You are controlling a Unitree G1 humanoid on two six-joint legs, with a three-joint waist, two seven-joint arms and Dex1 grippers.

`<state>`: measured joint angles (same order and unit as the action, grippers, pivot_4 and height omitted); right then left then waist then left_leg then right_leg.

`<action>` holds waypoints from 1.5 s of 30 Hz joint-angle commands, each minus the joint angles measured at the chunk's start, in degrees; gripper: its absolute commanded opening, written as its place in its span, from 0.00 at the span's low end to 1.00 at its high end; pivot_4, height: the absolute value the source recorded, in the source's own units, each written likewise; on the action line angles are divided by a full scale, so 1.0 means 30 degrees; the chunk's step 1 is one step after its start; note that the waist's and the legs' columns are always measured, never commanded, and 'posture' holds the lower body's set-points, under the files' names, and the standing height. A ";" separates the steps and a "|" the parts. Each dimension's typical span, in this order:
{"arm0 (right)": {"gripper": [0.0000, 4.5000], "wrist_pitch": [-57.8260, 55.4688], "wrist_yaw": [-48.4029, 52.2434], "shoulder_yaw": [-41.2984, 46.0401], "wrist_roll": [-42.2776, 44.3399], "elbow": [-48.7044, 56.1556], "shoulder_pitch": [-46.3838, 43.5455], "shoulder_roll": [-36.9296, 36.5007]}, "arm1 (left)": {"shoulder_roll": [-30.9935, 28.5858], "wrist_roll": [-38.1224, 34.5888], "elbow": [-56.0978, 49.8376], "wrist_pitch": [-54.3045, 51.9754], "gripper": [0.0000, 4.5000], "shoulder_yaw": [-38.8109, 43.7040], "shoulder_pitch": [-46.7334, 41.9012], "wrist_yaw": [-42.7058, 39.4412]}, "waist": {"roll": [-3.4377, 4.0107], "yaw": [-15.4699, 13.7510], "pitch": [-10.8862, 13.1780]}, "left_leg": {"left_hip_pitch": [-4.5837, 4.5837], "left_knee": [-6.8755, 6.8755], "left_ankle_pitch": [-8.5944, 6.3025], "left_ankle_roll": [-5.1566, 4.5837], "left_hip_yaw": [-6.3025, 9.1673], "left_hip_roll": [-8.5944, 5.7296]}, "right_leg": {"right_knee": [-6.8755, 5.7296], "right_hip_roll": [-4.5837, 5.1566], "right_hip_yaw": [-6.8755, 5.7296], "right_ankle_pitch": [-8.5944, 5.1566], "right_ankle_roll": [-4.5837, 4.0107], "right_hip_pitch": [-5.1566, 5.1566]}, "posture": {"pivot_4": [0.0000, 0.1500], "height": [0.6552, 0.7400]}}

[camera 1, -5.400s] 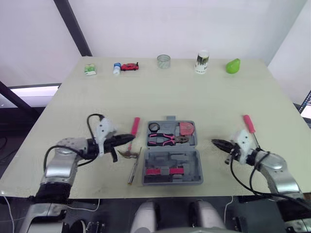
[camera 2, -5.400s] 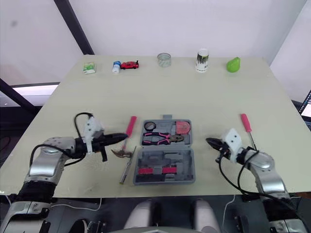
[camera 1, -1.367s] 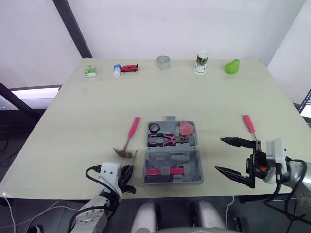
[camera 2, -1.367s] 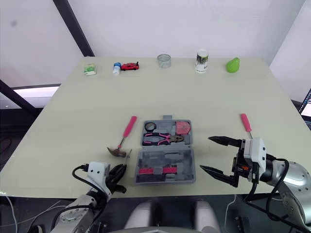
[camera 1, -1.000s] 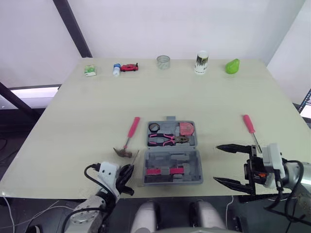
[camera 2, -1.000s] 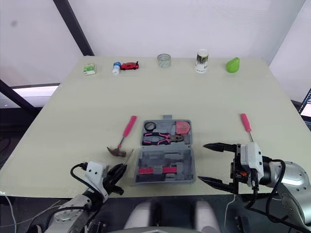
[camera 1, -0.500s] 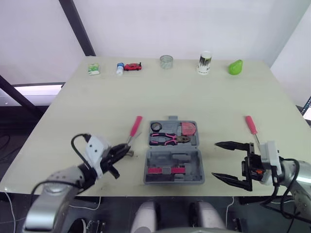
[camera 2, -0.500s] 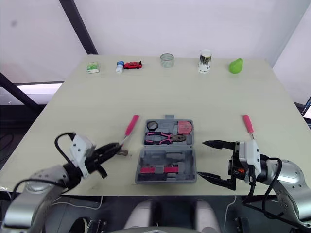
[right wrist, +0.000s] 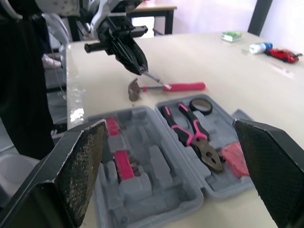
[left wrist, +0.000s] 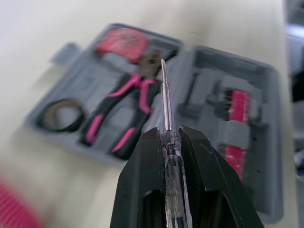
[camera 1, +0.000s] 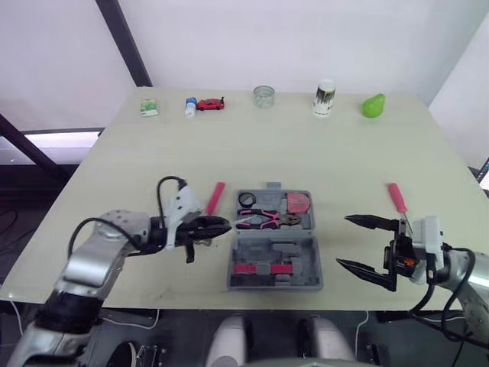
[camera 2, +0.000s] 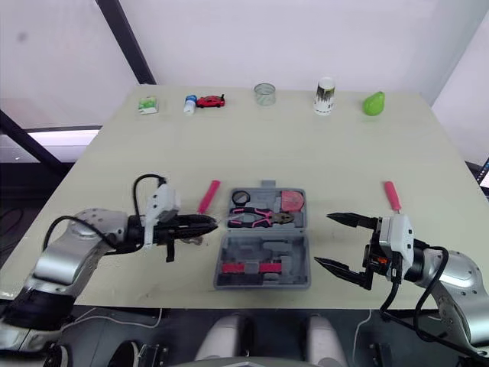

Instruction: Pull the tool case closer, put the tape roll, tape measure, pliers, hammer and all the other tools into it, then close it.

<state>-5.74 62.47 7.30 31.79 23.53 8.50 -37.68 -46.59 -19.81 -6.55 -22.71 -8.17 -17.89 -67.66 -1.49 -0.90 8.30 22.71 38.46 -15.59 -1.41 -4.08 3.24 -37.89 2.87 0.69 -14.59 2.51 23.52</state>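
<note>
The grey tool case (camera 1: pixel 273 243) lies open near the table's front edge. In its far half lie the black tape roll (camera 1: pixel 244 199), the pink-handled pliers (camera 1: pixel 263 219) and the red tape measure (camera 1: pixel 296 203). My left gripper (camera 1: pixel 214 225) is just left of the case, shut on a clear-handled screwdriver (left wrist: pixel 164 95) whose tip points over the case's left edge. The pink-handled hammer (right wrist: pixel 161 87) lies on the table beside that gripper. My right gripper (camera 1: pixel 344 241) hovers open to the right of the case, holding nothing. A pink screwdriver (camera 1: pixel 396 196) lies further right.
Along the far edge stand a green box (camera 1: pixel 148 107), a small tube with a red toy car (camera 1: pixel 208 103), a tin (camera 1: pixel 263 96), a cup (camera 1: pixel 325 98) and a green pear (camera 1: pixel 373 105). The near half of the case holds pink bit racks (camera 1: pixel 249 268).
My left arm has swung up from the table's front edge to the left side of the case, carrying the clear screwdriver. The right gripper has risen and opened.
</note>
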 commanded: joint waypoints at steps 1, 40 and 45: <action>1.00 0.0339 -0.0566 0.0315 -0.0024 0.0799 0.0282 0.0202 | 0.0506 0.1126 0.1064 0.0071 0.01 -0.1762 -0.1842 -0.1035 | -0.0006 0.0014 0.0004 | 0.0002 0.0002 0.0000 0.0000 0.0003 0.0000 | 0.0001 -0.0004 0.0003 0.0001 0.0001 0.0001 | 1.00 1.00; 1.00 0.0866 -0.0513 0.1321 -0.0137 0.0922 0.1705 -0.0452 | 0.5182 0.7685 0.6706 0.0573 0.01 -0.7201 -0.7283 -0.2610 | -0.0003 0.0026 0.0011 | 0.0039 0.0055 0.0002 -0.0004 0.0048 -0.0002 | -0.0017 -0.0054 0.0035 0.0000 0.0008 0.0005 | 1.00 1.00; 1.00 0.1018 -0.0552 0.1270 -0.0261 0.0975 0.1926 -0.0395 | 0.5553 0.7840 0.7302 0.0725 0.01 -0.7188 -0.7486 -0.2563 | -0.0001 0.0005 0.0010 | 0.0038 0.0069 0.0002 -0.0004 0.0051 -0.0003 | -0.0019 -0.0053 0.0034 0.0000 0.0009 -0.0005 | 1.00 1.00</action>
<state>-3.91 60.81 10.03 30.74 25.25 13.82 -38.97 -30.38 2.67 14.72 -20.90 -29.34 -39.81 -75.83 -1.49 -0.88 8.33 22.82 38.67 -15.58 -1.42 -3.92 3.23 -37.95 2.71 0.80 -14.59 2.53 23.50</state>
